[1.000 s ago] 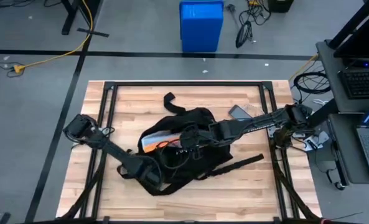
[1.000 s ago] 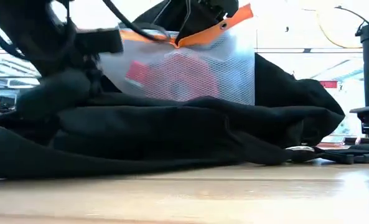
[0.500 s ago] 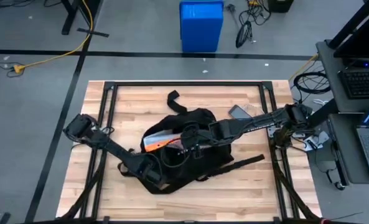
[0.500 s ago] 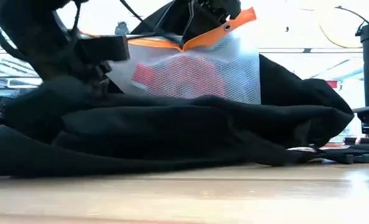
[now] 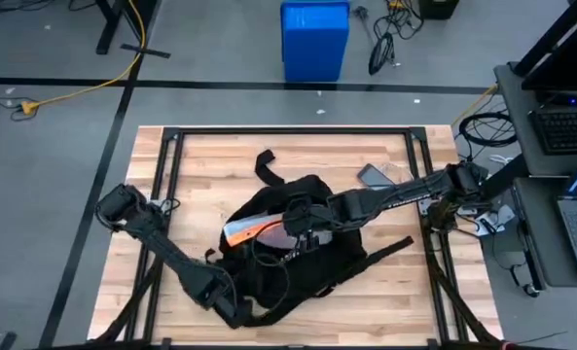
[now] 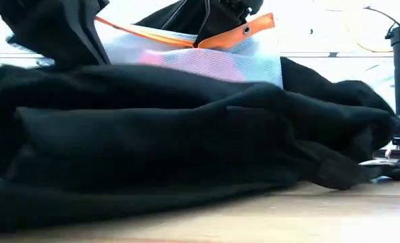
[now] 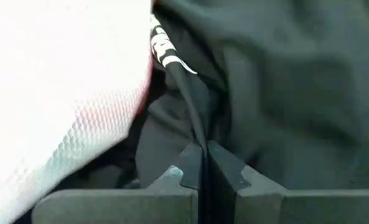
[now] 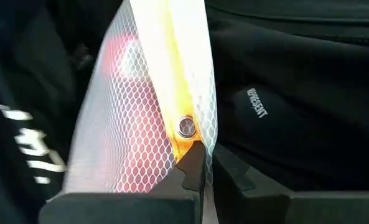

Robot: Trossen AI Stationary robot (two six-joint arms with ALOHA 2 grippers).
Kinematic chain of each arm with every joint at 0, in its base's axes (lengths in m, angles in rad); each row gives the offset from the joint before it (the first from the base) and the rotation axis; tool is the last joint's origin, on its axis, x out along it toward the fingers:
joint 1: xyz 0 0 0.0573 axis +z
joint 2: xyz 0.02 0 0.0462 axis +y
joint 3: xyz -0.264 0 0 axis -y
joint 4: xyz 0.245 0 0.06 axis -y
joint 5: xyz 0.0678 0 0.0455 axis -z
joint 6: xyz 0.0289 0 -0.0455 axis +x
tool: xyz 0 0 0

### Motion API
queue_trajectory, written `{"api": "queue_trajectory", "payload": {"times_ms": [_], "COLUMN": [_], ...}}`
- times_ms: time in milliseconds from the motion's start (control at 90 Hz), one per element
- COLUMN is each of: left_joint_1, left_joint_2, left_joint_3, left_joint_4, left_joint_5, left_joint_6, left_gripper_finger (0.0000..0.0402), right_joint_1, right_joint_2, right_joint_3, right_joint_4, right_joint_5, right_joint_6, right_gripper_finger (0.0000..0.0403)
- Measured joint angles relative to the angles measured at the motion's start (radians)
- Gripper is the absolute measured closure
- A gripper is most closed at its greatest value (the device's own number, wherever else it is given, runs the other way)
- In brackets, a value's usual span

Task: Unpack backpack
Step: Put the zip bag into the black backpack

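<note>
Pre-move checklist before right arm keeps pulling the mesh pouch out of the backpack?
1. Right end effector shut on mesh pouch at its orange edge: ok.
2. Left end effector shut on backpack fabric, near front edge: ok.
3. Pouch partly out of the opening, seen from above and from the low view: ok.
4. Pouch bottom clear of the backpack: not ok, fabric hides it.
5. Straps snagging either arm: cannot tell.
6. Free table space to set pouch down: ok.
</note>
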Motion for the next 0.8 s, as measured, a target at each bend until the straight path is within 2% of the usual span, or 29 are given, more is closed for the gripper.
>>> {"api": "queue_trajectory", "payload": {"times_ms": [233, 411, 567, 722, 800], "left_joint_1": [-0.076, -0.11, -0.119, -0.124, -0.138], "left_joint_2": [0.0, 0.0, 0.0, 0.0, -0.002], "left_joint_3": [0.107, 0.173, 0.214, 0.257, 0.281], "left_joint_4": [-0.083, -0.2, -0.244, -0.279, -0.322], "left_joint_5": [-0.117, -0.266, -0.381, -0.445, -0.458], "left_joint_6": [0.055, 0.052, 0.108, 0.179, 0.181], "left_gripper_finger": [0.0401, 0.0401, 0.0401, 0.0401, 0.0401], "right_joint_1": [-0.002, -0.009, -0.001, 0.014, 0.022], "right_joint_2": [0.001, 0.001, 0.001, -0.005, -0.013], "right_joint_3": [0.0, 0.0, 0.0, 0.001, 0.019], "right_joint_4": [0.127, 0.132, 0.109, 0.045, -0.001], "right_joint_5": [-0.008, -0.224, -0.328, -0.35, -0.297], "right_joint_6": [-0.054, -0.096, -0.112, -0.082, -0.034], "right_gripper_finger": [0.0403, 0.0403, 0.0403, 0.0403, 0.0403]}}
